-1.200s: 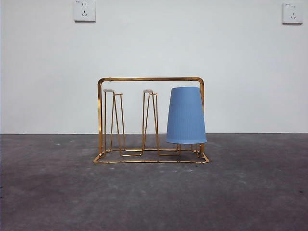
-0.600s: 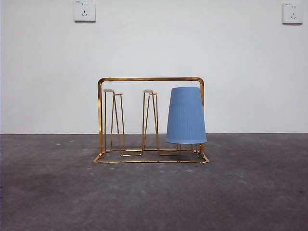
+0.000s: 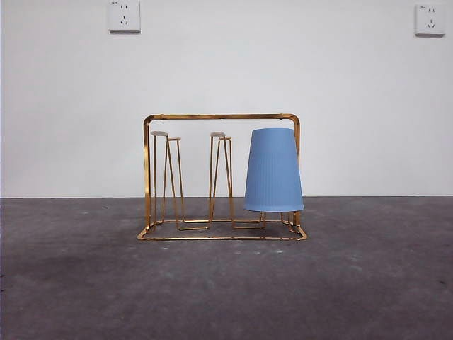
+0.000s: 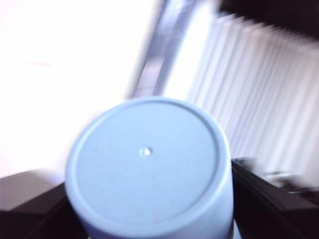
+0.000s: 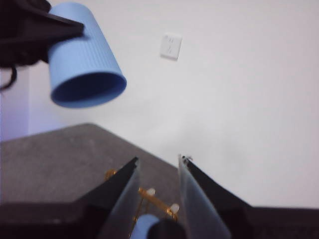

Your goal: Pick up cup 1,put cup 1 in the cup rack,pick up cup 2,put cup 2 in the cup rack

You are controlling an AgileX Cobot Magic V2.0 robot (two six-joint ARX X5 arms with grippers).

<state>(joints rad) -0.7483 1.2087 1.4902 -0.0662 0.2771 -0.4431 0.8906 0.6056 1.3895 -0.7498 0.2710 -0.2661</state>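
Observation:
The gold wire cup rack (image 3: 212, 117) stands mid-table in the front view. One ribbed blue cup (image 3: 274, 170) hangs upside down over its right prong; the other two white-tipped prongs are bare. A second blue cup (image 4: 147, 164) is held in the air with my left gripper (image 4: 149, 179) shut on its sides, its flat base facing the wrist camera. The right wrist view shows that held cup (image 5: 87, 64) and the left gripper (image 5: 45, 30) high up, the cup's mouth tilted down. My right gripper (image 5: 158, 162) is open and holds nothing, above the cup rack (image 5: 149, 196) and the racked cup (image 5: 142, 226).
The grey table (image 3: 226, 290) ends at a white wall close behind the rack. Two wall sockets (image 3: 124, 15) (image 3: 429, 19) sit high on that wall. Neither arm shows in the front view.

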